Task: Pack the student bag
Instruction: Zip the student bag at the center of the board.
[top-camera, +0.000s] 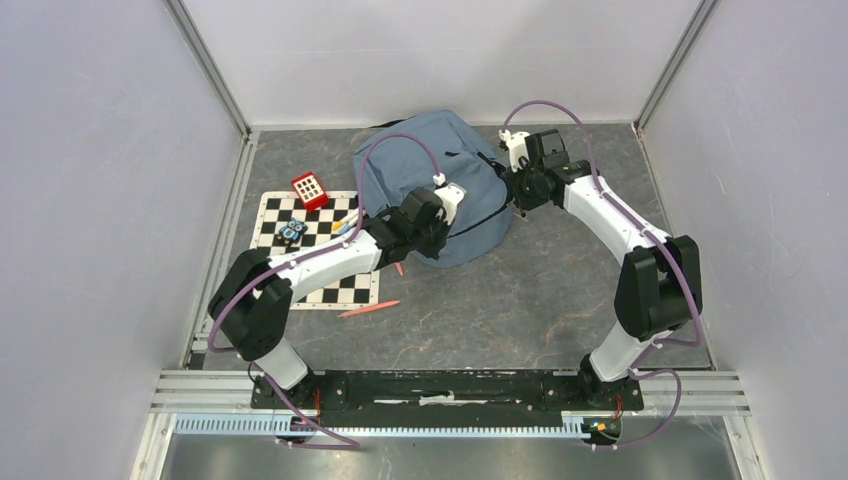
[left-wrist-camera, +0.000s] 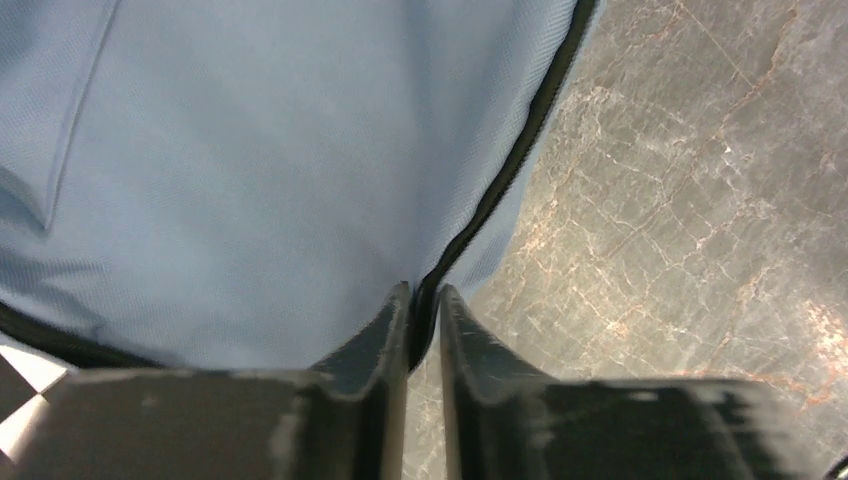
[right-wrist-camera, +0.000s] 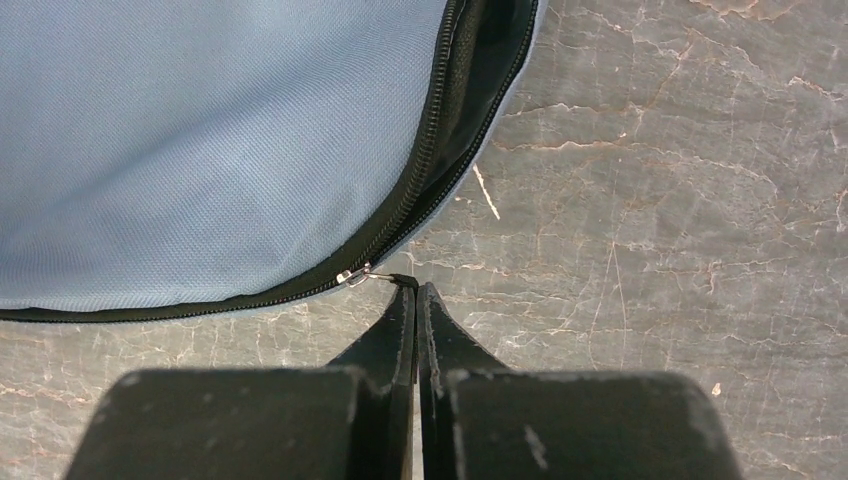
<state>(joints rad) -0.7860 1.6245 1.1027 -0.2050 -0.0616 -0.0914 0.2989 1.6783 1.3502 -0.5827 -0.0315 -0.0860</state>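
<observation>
The student bag (top-camera: 430, 165), blue-grey fabric with dark zippers, lies at the back middle of the table. My left gripper (top-camera: 457, 210) sits over its near part. In the left wrist view the left gripper (left-wrist-camera: 424, 300) is slightly open around the bag's black zipper edge (left-wrist-camera: 505, 175), which runs down between the fingers. My right gripper (top-camera: 514, 196) is at the bag's right side. In the right wrist view it (right-wrist-camera: 416, 290) is shut on the dark pull tab of the metal zipper slider (right-wrist-camera: 352, 276). Above the slider the zipper (right-wrist-camera: 455, 110) gapes open; left of it the teeth are closed.
A checkered mat (top-camera: 335, 288) lies left of the bag with a red calculator (top-camera: 309, 189) and a small blue object (top-camera: 292, 232) on it. An orange pen (top-camera: 368, 309) lies on the grey floor just below the mat. White walls enclose the table.
</observation>
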